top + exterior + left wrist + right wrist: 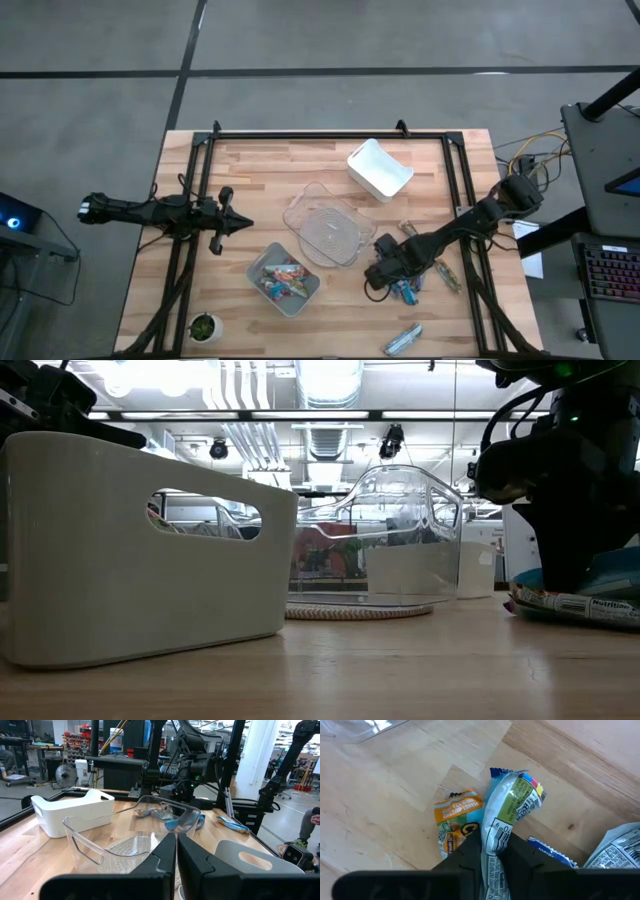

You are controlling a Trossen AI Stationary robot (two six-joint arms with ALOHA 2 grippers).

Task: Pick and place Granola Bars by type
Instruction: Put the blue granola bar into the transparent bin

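Blue foil is what we have: our right gripper (495, 851) has its fingers clamped on a blue-wrapped bar (512, 805), low over the loose bars (412, 290) at five o'clock on the table (250, 165). We should lift straight up before swinging, so the orange-labelled bar (456, 817) touching it stays put. Our left gripper (176, 851) waits at nine o'clock, fingers together. Which bin takes blue we cannot tell; the grey bin (262, 295) shows mixed wrappers.
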